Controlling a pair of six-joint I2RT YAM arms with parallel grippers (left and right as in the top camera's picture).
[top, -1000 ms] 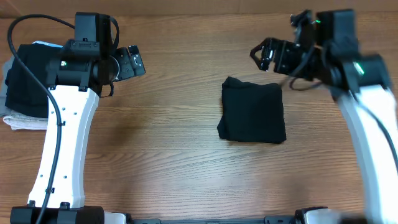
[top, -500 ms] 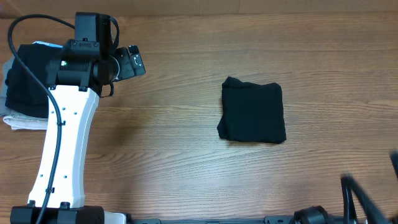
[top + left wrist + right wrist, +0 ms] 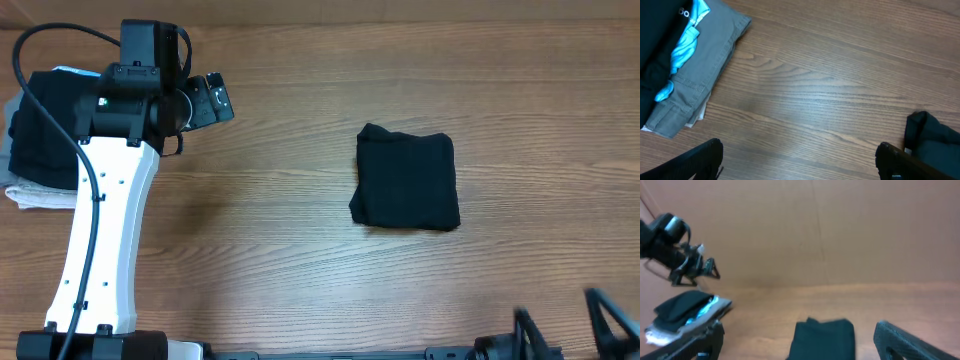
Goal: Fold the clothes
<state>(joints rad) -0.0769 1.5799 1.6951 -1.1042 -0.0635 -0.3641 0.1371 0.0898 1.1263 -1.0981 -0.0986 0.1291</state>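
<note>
Across the wooden table [image 3: 300, 250], seen from overhead, the largest thing is the left arm [image 3: 100, 230], whose white link runs from the 7 o'clock edge up toward 10 o'clock. Beside it, at 9 o'clock, lies a stack of garments [image 3: 40, 150]. The left wrist view shows a white garment at the bottom, a grey one over it and a light blue garment [image 3: 687, 45] tucked above it, with dark cloth on top. The stack probably sits at the rim to keep the middle free for working.

The black T-shirt [image 3: 406, 182] lies alone toward 3 o'clock of centre, flat on the wood. It is folded into a compact near-square with a slightly bulging corner at its 11 o'clock. By its look the folding is finished or nearly so.

The left tool [image 3: 222, 97] hovers near 10 o'clock, well apart from the shirt, released and grasping nothing. The right tool [image 3: 797, 330] is raised high at the 5 o'clock edge, its fingers spread wide and empty. From there it looks across at the shirt, likely so the fold rests undisturbed.
</note>
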